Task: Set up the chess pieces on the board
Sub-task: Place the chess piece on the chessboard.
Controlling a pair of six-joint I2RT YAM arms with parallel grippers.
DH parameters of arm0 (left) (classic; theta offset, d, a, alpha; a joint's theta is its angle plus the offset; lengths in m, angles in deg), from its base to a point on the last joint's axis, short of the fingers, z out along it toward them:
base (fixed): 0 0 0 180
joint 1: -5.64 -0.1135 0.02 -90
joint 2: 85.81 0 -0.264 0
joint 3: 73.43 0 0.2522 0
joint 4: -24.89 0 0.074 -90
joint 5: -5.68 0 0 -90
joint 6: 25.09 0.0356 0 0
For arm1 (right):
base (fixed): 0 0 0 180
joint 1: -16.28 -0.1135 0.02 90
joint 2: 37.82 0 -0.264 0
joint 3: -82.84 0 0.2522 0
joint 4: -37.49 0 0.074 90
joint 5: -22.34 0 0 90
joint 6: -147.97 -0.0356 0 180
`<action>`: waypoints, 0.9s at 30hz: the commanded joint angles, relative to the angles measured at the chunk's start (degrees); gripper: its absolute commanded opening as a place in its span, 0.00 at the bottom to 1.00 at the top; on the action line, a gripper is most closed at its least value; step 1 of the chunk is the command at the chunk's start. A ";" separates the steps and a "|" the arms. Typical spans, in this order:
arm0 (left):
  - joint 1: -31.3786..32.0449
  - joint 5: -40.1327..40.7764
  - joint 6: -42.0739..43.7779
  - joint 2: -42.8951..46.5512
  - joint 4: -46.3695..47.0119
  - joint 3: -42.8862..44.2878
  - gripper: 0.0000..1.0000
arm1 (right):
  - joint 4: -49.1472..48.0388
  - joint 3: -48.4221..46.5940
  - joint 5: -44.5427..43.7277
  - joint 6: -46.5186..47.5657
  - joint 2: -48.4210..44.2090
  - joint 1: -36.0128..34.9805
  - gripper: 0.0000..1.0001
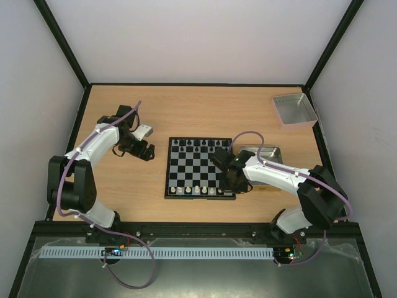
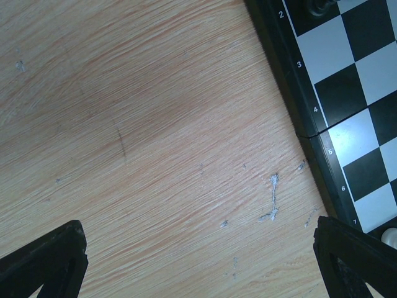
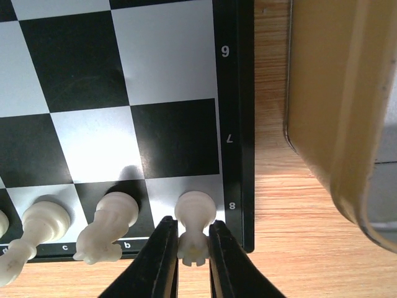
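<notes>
A cream-white rook stands on the corner square of the board, pinched between the closed fingers of the right pincer. A cream knight sits just beside it. The left pincer hangs spread wide over bare counter beside the board's rim.

Overhead, the right gripper masks the near right corner of the board, and the chess pieces are too small to tell by type. Left wrist view: a black piece is cut by the top edge, a white piece by the right edge. Right wrist view: the tan tray runs off the right edge.
</notes>
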 commanded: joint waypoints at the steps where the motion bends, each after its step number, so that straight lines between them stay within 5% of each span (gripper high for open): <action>1: 0.25 0.00 -0.32 -0.47 -0.43 1.32 0.99 | 0.28 -0.79 0.10 0.42 0.72 -0.31 0.14; 7: 0.25 0.00 -0.33 -0.07 -0.53 0.99 0.99 | 1.02 -1.02 -0.34 0.57 0.32 -0.29 0.24; 27: 0.41 0.31 -0.24 0.98 -1.41 1.06 0.99 | 6.85 -6.48 -8.05 0.18 -0.51 -0.10 0.29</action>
